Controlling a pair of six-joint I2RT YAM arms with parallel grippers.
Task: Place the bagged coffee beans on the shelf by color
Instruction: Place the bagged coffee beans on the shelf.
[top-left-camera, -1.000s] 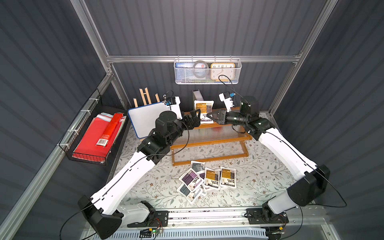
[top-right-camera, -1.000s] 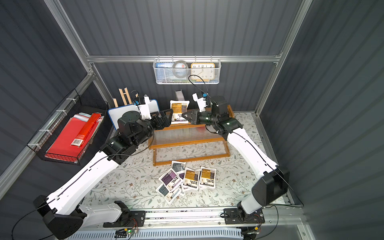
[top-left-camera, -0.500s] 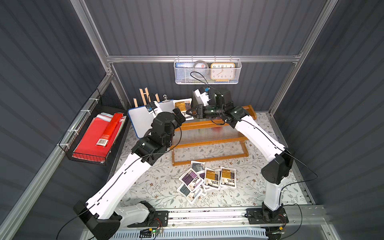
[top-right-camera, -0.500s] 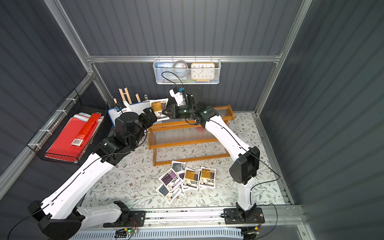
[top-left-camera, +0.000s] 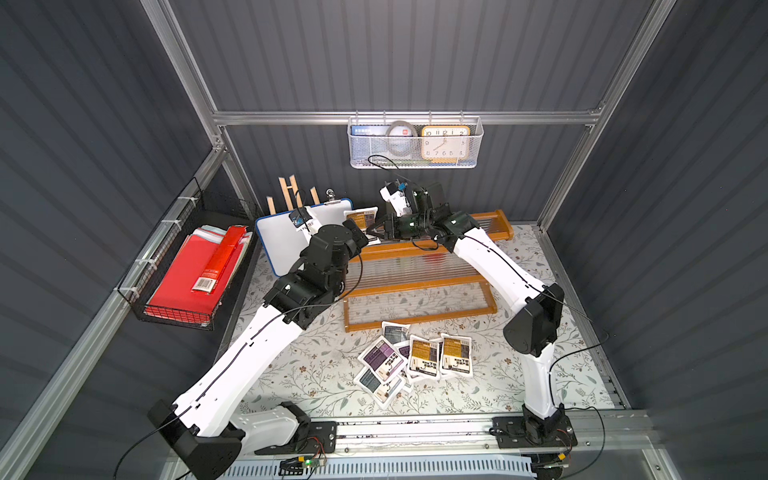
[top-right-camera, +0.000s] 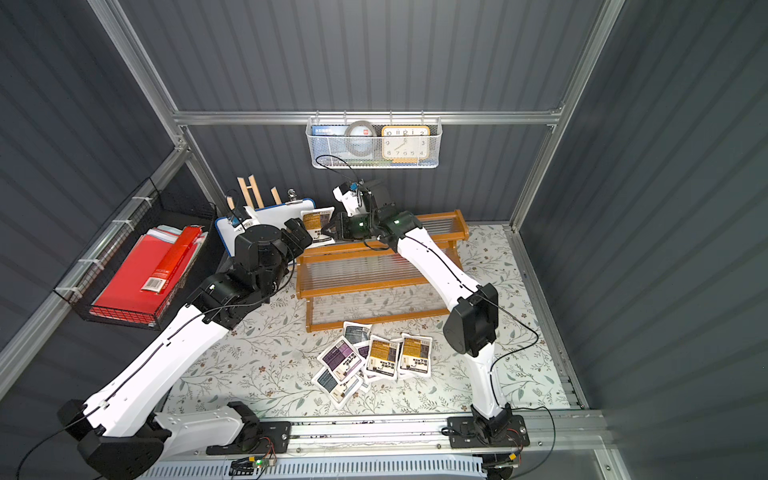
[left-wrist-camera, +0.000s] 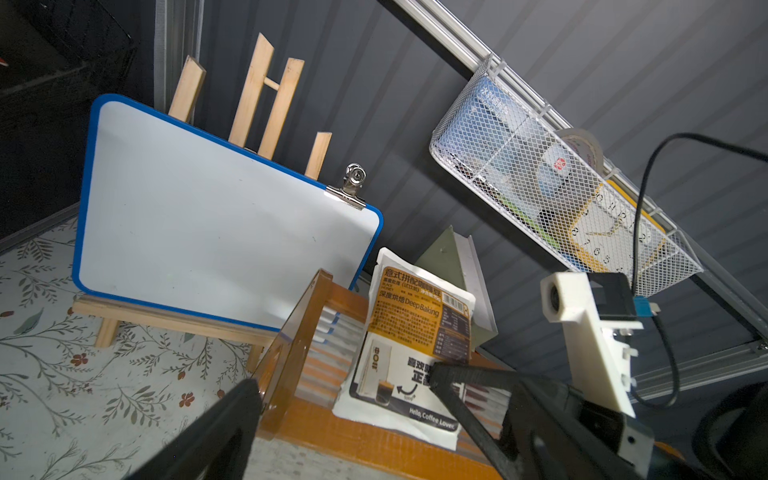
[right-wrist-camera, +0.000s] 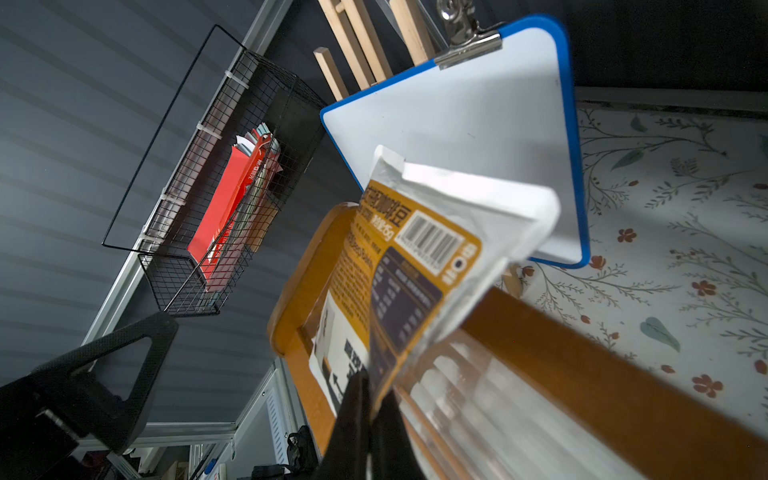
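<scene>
At the far-left end of the shelf (top-left-camera: 415, 286), top tier, the yellow pouch (top-left-camera: 362, 219) now stands upright; a second ago it was mid-tier, so the right gripper (top-left-camera: 376, 232) has carried it leftward along the rail. That gripper is clamped on the pouch's right edge, seen close in the right wrist view (right-wrist-camera: 415, 257). The bottom looks to touch the tier's front rail in the left wrist view (left-wrist-camera: 415, 332), but I can't be sure it's seated. Judgement: first bag nearly placed, release not yet done, the yellow row looks to start at this end

The left gripper (top-left-camera: 358, 233) has moved in too. Its jaws are wide and empty, just beside the shelf's left end and near the pouch

The rest of the pouches (top-left-camera: 415, 357) lie heaped on the floral mat (top-left-camera: 291, 374) near the shelf's front: two yellow, plus purple and grey, overlapping. The lower two tiers are bare

In the way: the left gripper crowds the drop spot, and the whiteboard (top-left-camera: 282, 237) leans just left of the shelf end, so there's little room for the right arm to back out. The white mesh basket (top-left-camera: 413, 145) on the far wall and the black wire basket (top-left-camera: 187, 270) on the left are well apart from it
</scene>
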